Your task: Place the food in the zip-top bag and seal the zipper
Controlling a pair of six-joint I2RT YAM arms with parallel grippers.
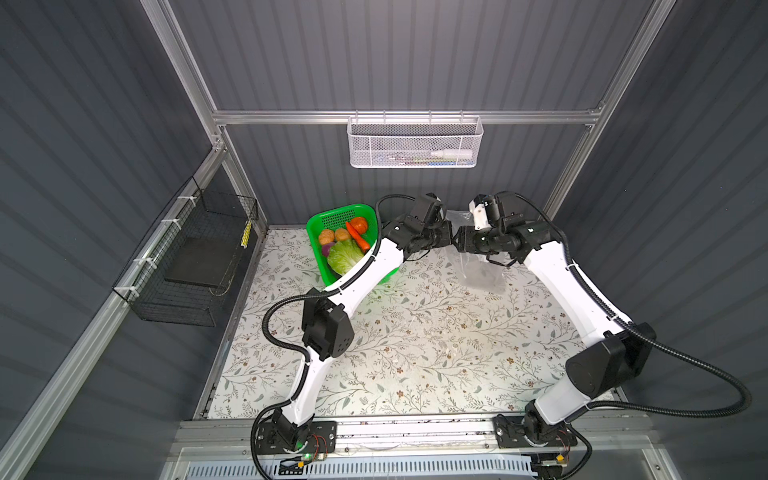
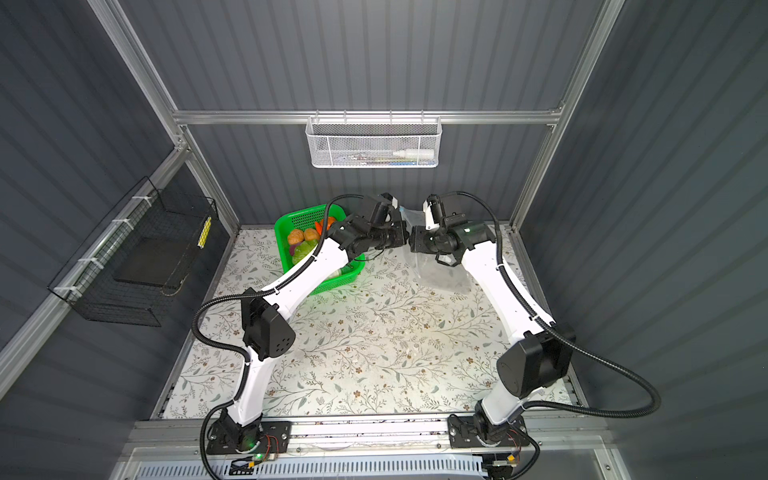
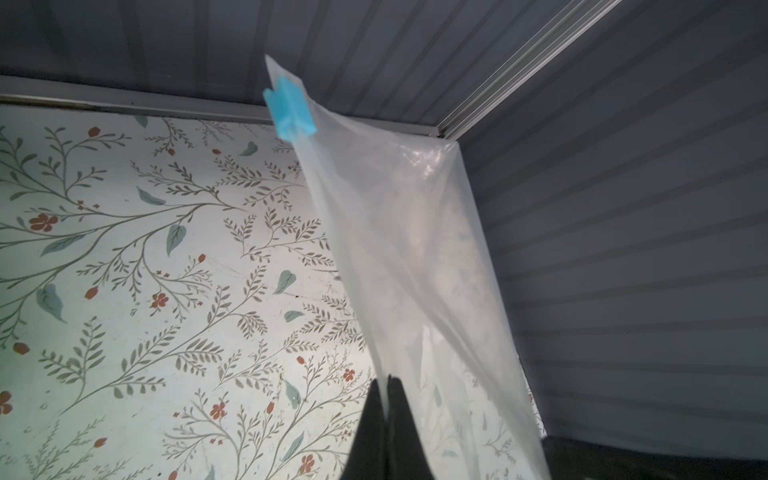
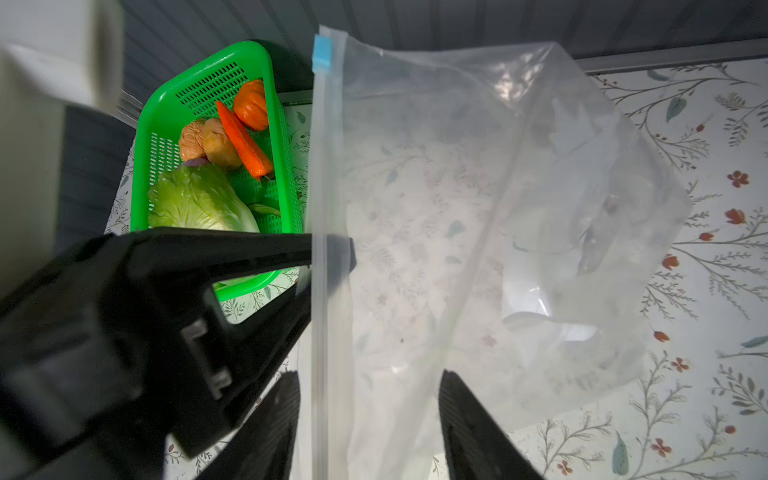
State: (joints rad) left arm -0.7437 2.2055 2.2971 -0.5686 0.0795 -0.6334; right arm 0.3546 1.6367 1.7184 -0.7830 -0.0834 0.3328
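Note:
The clear zip-top bag (image 4: 478, 208) hangs lifted over the back right of the table, its lower end resting there (image 1: 482, 274). My left gripper (image 3: 388, 378) is shut on the bag's zipper (image 4: 320, 187) edge. The light-blue slider (image 3: 289, 106) sits at the far end of that strip. My right gripper (image 4: 369, 374) is open, its two fingers standing on either side of the same edge, nearer my wrist. The food lies in the green basket (image 1: 328, 220): cabbage (image 1: 345, 255), carrot (image 1: 358, 237), pumpkin piece (image 1: 359, 224), two potatoes (image 4: 208, 141) and a purple onion (image 1: 327, 249).
The green basket stands at the back left of the floral table (image 1: 415, 353), partly under my left arm. A white mesh basket (image 1: 415, 143) hangs on the back wall. A black wire basket (image 1: 195, 257) hangs on the left wall.

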